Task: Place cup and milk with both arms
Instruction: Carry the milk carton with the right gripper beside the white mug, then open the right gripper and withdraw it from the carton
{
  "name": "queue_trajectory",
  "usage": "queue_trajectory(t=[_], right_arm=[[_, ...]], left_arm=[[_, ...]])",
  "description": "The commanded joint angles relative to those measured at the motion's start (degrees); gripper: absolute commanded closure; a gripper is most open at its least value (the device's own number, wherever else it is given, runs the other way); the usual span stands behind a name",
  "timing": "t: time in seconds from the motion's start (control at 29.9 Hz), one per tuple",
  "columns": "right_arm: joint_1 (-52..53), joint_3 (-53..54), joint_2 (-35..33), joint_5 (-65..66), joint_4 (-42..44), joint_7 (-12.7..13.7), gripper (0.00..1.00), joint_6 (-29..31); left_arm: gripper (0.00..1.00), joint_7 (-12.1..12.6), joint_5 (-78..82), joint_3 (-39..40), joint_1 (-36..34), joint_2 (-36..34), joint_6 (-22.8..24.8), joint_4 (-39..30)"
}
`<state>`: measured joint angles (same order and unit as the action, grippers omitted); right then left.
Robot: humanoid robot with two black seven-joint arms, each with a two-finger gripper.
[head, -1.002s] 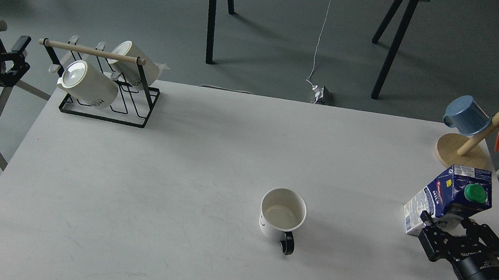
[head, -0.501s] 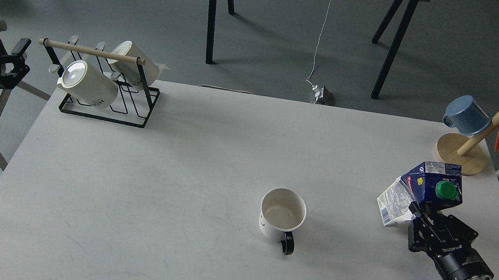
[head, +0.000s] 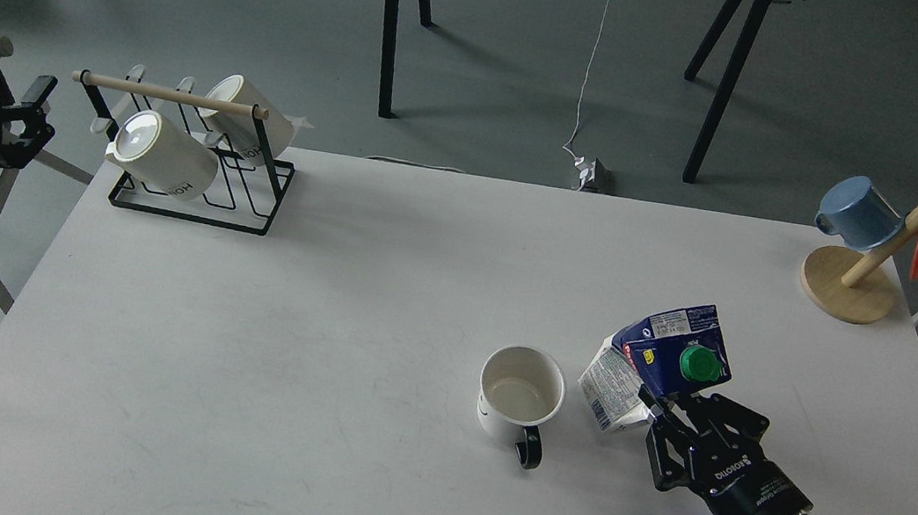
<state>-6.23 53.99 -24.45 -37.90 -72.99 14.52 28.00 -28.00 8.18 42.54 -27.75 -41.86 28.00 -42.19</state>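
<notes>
— Where is the right arm?
— It enters from the lower right, its right gripper (head: 680,408) clamped on the milk (head: 655,368), holding it tilted.
— The left?
— The left gripper (head: 16,119) hangs at the left edge, fingers spread, holding nothing.

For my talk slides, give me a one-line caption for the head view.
Right gripper holds the tilted milk carton beside the cream mug; left gripper waits off-table.

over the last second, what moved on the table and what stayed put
The right gripper, fingers shut on the milk, carried it left from the table's right edge to just right of the cup. The cup, both racks and the left gripper barely changed.
</notes>
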Motion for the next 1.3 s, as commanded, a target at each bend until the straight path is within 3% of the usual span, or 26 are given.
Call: queue_trajectory(t=[0.0,0.27,0.43,0.57,0.63,0.94,1.27], right_arm=[[-0.1,-0.2,1.1,0.4,0.5,0.0,0.73,0.0],[-0.3,-0.2,5.6,4.6,3.4,0.0,0.73,0.0],[-0.3,-0.1,5.8,4.6,3.3,0.0,0.62,0.0],[-0.4,0.2,5.7,4.6,3.2,0.0,0.4,0.0],[-0.7,0.3,5.5,4.6,3.0,0.0,0.02,0.0],[-4.0,0.9,3.7,4.5,1.7,0.1,0.0,0.0],[-16.3,9.1,-8.1,4.4,-5.9,0.1,0.0,0.0]], left_arm=[[0.0,0.0,0.0,0.1,0.2,0.2,0.0,-0.1],[0.0,0.0,0.0,0.1,0.6,0.1,0.0,0.0],[0.0,0.0,0.0,0.1,0.6,0.0,0.0,0.0],[0.0,0.0,0.0,0.1,0.7,0.1,0.0,0.0],[0.0,0.0,0.0,0.1,0.7,0.1,0.0,0.0],[0.0,0.0,0.0,0.1,0.6,0.1,0.0,0.0],[0.0,0.0,0.0,0.0,0.6,0.0,0.0,-0.1]])
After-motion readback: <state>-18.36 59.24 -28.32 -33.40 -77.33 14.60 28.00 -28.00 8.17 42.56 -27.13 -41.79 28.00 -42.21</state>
